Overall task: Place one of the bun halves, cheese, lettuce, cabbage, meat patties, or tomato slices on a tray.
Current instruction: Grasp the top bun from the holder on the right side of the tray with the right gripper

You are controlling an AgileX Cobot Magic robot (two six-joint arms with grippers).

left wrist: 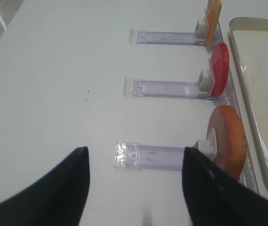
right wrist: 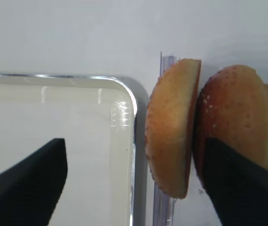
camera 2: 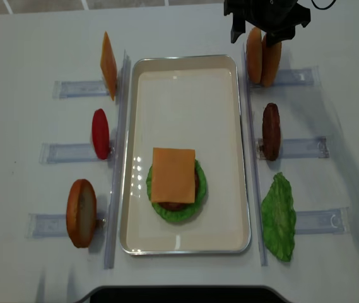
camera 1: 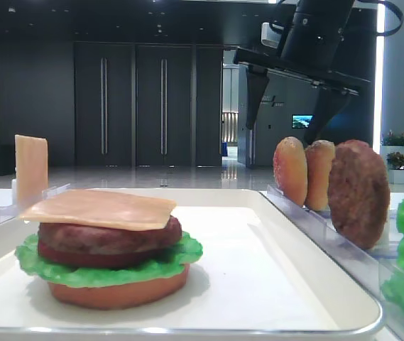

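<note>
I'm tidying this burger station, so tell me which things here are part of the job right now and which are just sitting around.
In play:
right gripper, open above the bun halves
tray with the stack, cheese on top

Sitting idle:
meat patty in its rack
lettuce leaf
tomato slice
flat bottom bun
spare cheese slice

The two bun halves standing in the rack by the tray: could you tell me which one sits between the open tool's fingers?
The bun half nearer the tray, its flat face turned toward its twin.
</note>
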